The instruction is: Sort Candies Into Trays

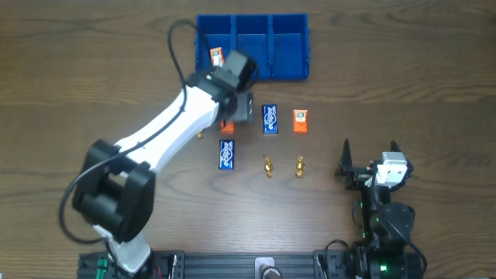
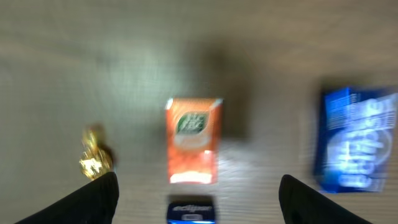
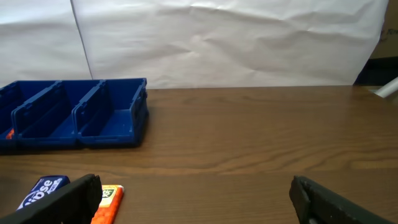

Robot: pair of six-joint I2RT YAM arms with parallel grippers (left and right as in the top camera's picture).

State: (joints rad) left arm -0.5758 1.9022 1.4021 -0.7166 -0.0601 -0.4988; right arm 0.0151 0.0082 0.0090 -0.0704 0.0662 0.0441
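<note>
Soft, even light falls from overhead on the wooden table, with no hard glare. The left wrist view is dim and smeared: the orange box, blue packet and gold candy all blur, and a murky shadow lies beside the box. The white backdrop glows bright, laying a pale sheen on the tabletop.

Bare table either side of the orange box, gold candy and blue packet farther out.

Orange box lying in left bin, blue tray.

Orange box and blue packet bear print — partly legible.
</note>
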